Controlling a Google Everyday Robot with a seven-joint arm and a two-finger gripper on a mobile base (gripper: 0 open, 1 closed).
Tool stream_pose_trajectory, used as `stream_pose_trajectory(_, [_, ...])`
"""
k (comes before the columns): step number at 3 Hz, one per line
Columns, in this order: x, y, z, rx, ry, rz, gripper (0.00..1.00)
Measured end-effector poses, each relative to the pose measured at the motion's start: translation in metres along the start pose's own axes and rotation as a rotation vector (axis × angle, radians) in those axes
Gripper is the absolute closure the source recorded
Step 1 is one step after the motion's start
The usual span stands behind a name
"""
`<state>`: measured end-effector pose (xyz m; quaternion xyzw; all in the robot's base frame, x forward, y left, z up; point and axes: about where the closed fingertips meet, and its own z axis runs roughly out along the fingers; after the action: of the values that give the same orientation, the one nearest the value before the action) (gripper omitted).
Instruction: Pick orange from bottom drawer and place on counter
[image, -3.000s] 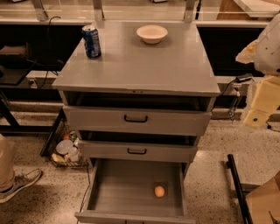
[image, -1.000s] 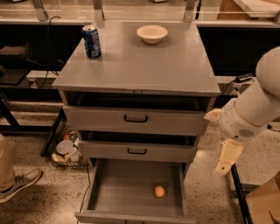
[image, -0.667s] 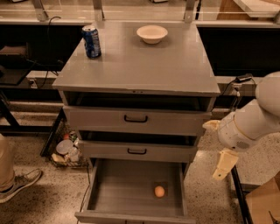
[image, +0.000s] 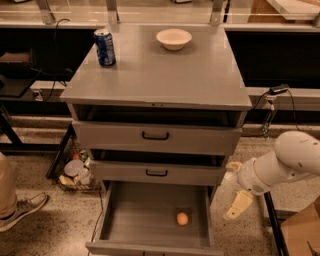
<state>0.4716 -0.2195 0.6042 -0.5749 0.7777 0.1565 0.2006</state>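
Right now I am on the approach, the first step: nothing is picked up yet. My claw (image: 239, 205) hangs low on the right of the cabinet, outside the bottom drawer (image: 135, 217) and just beyond its right wall, beside the front of the middle drawer (image: 156, 172). It is spread wide open, and it carries nothing.

The orange (image: 182, 218) lies on the floor of the open bottom drawer, right of centre and toward the near edge, free of the walls. The counter (image: 160, 75) above has a blue can (image: 105, 47) at its far left and a cream bowl (image: 173, 38) at the far middle.

As I judge it, the next move calls for swinging left over the drawer's right wall and coming down on the fruit from above. The middle drawer overhangs the far part of the opening, so I should enter from the near side. A round fruit will roll if nudged, so I want to close squarely across its middle.

Compared with three seconds back, my arm has dropped from high on the right, level with the top drawer (image: 155, 136), and edged left toward the opening. The orange, can and bowl have not shifted.
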Motion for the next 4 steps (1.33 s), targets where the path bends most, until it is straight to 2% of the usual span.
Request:
stream_pose_trajectory(1, [0.038, -0.002, 0.067, -0.086, -0.004, 0.108, 0.00])
stream_pose_trajectory(2, [0.038, -0.002, 0.067, -0.086, -0.004, 0.108, 0.00])
stream_pose_trajectory(3, [0.047, -0.005, 0.092, -0.100, -0.017, 0.106, 0.00])
stream_pose_trajectory(4, [0.059, -0.011, 0.130, -0.107, -0.073, 0.086, 0.00])
